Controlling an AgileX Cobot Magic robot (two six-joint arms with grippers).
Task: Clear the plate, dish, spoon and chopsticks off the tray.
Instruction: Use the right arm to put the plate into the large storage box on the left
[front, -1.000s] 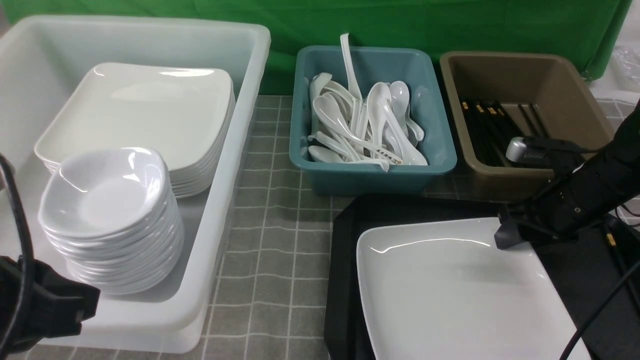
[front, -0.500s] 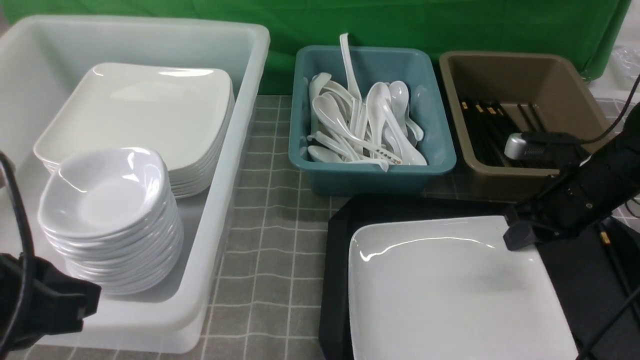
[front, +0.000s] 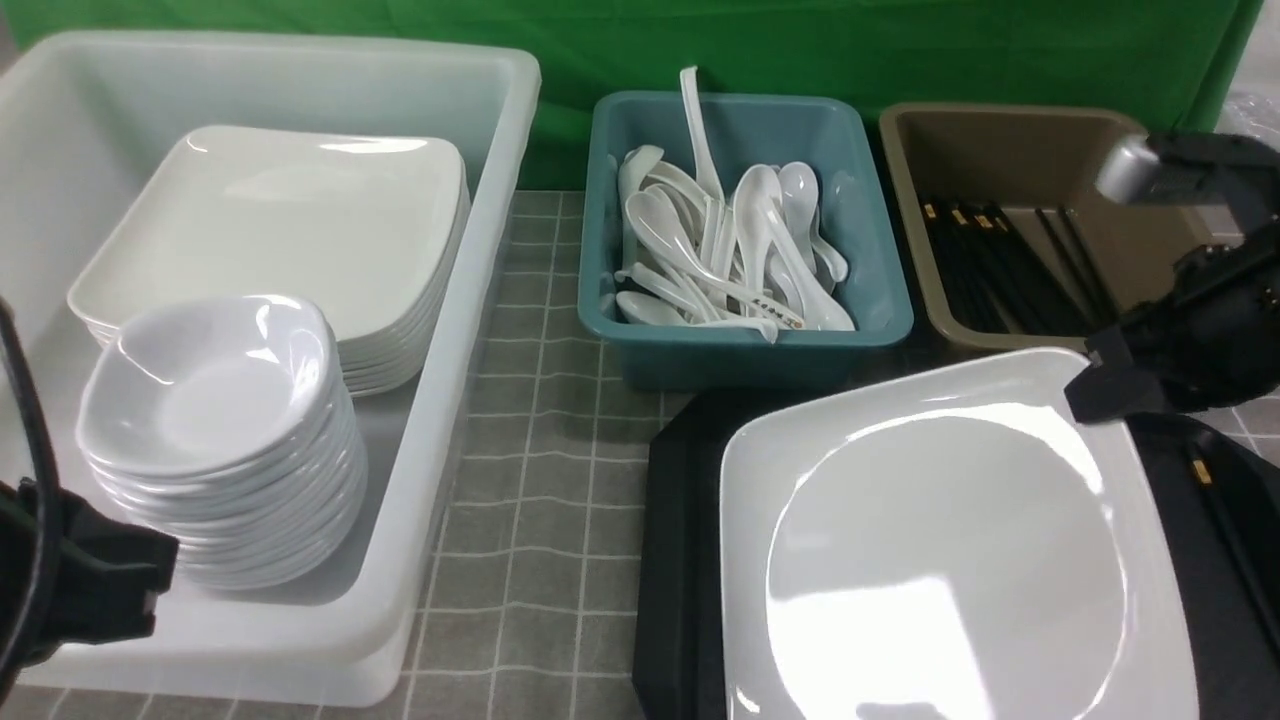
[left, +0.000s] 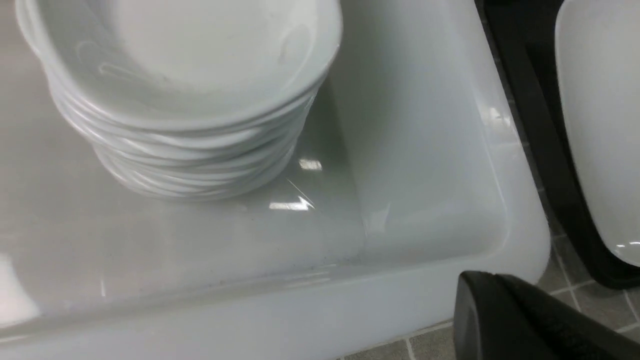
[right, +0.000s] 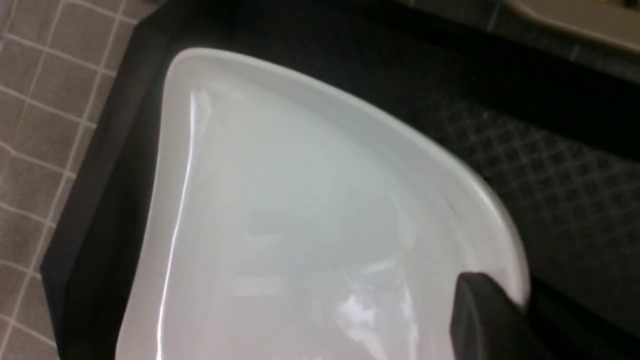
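The large white plate (front: 940, 540) is tilted, its far right corner raised above the black tray (front: 680, 480). My right gripper (front: 1090, 385) is shut on that corner; the right wrist view shows a finger (right: 492, 315) over the plate's rim (right: 300, 225). Black chopsticks (front: 1215, 500) with a gold band lie on the tray's right side. The lettered spoon (front: 775, 308) lies in the teal bin. Small white dishes (front: 205, 380) are stacked in the white tub. My left gripper (front: 95, 590) is shut and empty, raised beside the tub's near corner.
The white tub (front: 440, 420) also holds a stack of large plates (front: 290, 220). The teal bin (front: 740, 345) holds several white spoons. The brown bin (front: 1030, 150) holds several black chopsticks. Grey checked cloth lies between tub and tray.
My right gripper has risen and moved right, lifting the plate's far right corner. The plate has tipped up to face the camera. The left arm has barely moved.
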